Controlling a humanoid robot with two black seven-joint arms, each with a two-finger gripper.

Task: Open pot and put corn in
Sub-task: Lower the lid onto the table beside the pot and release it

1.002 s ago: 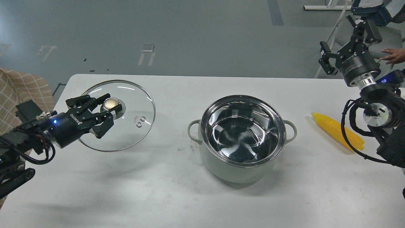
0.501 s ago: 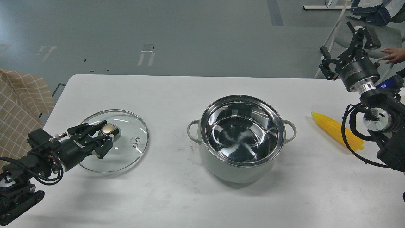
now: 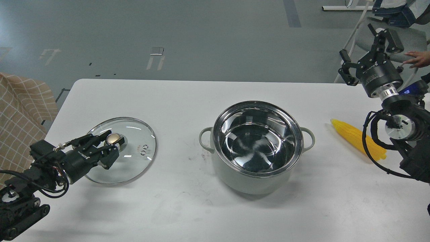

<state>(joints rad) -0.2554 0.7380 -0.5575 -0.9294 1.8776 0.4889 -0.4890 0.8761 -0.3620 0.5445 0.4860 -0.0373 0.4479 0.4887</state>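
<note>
Two claws: left claw (image 3: 106,148) is open around the gold knob of the round glass lid (image 3: 134,158) on the white surface (image 3: 188,208); right claw (image 3: 364,47) hangs open, empty. Uncovered grey-green pot (image 3: 257,174) sits centre; yellow corn cob (image 3: 352,136) lies right.

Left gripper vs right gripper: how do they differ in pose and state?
The left gripper is low over the table, its fingers around the gold knob of the round glass lid. The right gripper is raised beyond the table's far right edge, open and empty, above the yellow corn cob. Both are black, two-fingered.
</note>
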